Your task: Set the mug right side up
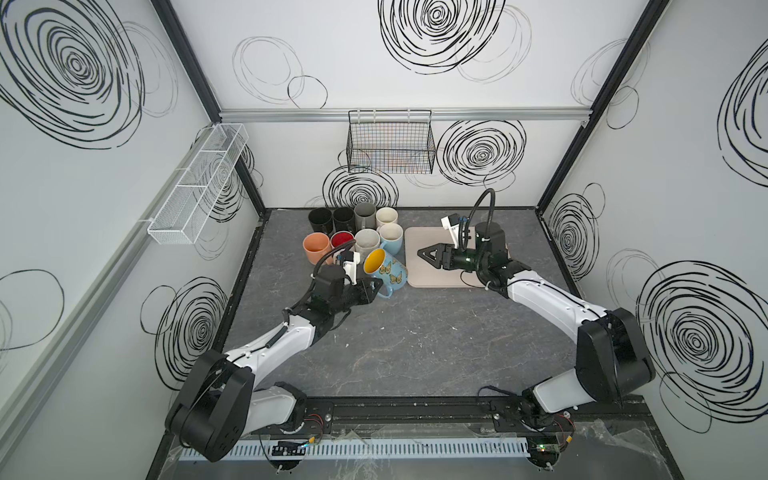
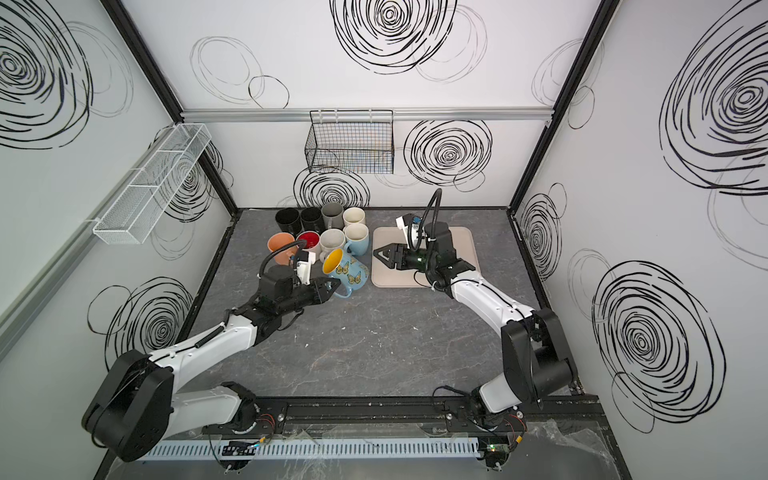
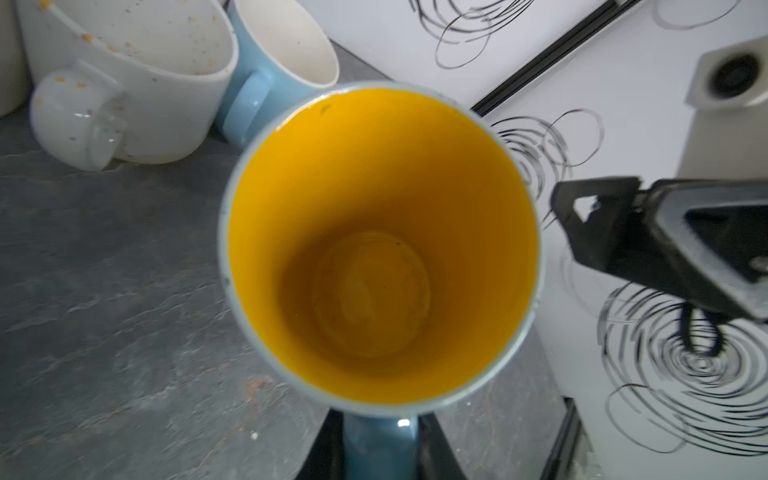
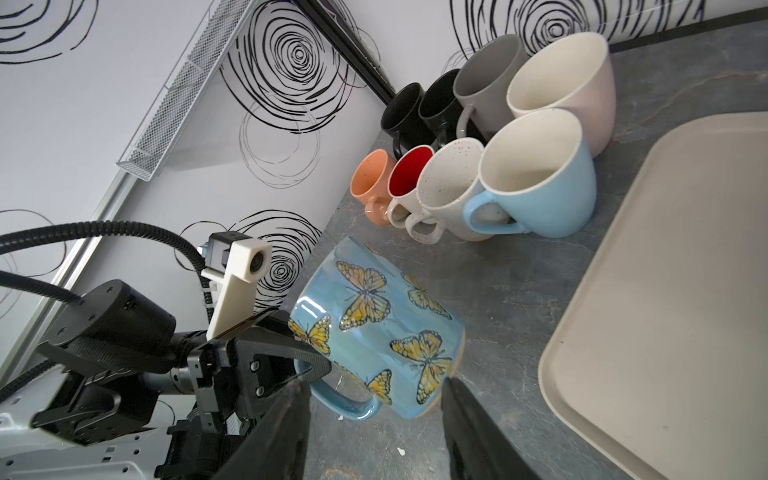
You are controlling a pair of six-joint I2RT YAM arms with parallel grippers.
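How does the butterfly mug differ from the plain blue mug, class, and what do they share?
The butterfly mug is tilted; the plain blue mug stands upright. The butterfly mug is yellow inside, the plain blue mug cream. The left gripper pinches the butterfly mug's handle; nothing grips the plain blue mug. Both are blue outside, with one handle.

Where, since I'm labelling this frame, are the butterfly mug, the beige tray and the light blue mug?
butterfly mug [image 1: 390, 274]: in a top view, on its butterfly-printed side wall.
beige tray [image 4: 685, 311]: right wrist view, on its bare floor.
light blue mug [image 4: 552, 203]: right wrist view, on its blue outer wall.
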